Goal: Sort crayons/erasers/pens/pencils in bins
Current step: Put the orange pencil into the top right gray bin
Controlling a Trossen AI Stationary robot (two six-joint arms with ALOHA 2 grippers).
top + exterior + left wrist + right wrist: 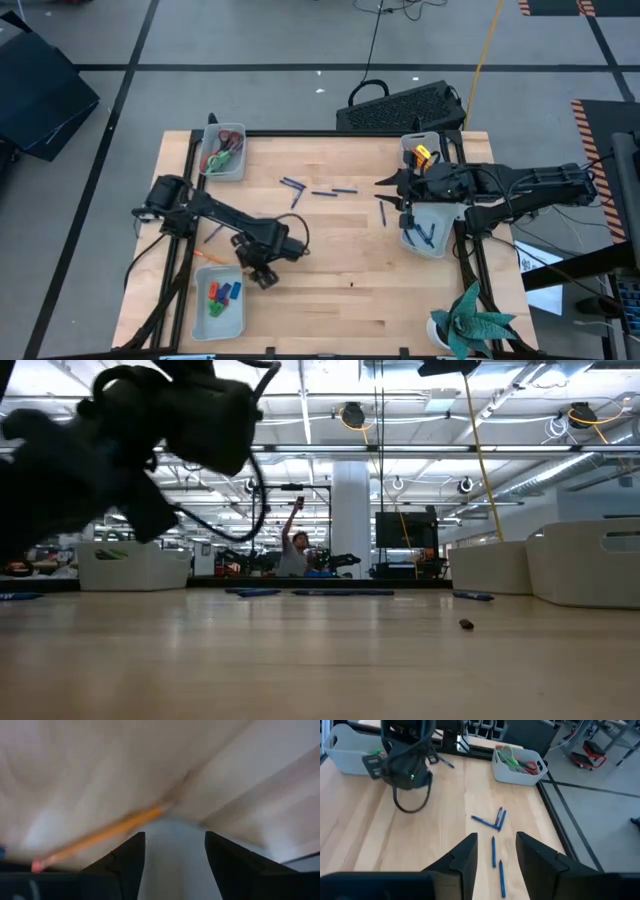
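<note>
My left gripper (262,274) hovers open near the table's front left, beside the near-left bin (203,318), which holds red, green and blue erasers (222,293). An orange pencil (100,836) lies flat on the wood just beyond its fingers (129,857), untouched. My right gripper (390,192) stands open above the table's right half, next to a bin (438,246) holding blue pens. Several blue pens (495,820) lie loose on the wood ahead of it (496,839).
A far-left bin (228,172) holds red and green scissors. A far-right bin (432,138) holds something orange and yellow. A lone blue pen (213,233) lies by the left arm. A green plant (470,322) sits at the near right corner. A person (295,548) stands beyond the table.
</note>
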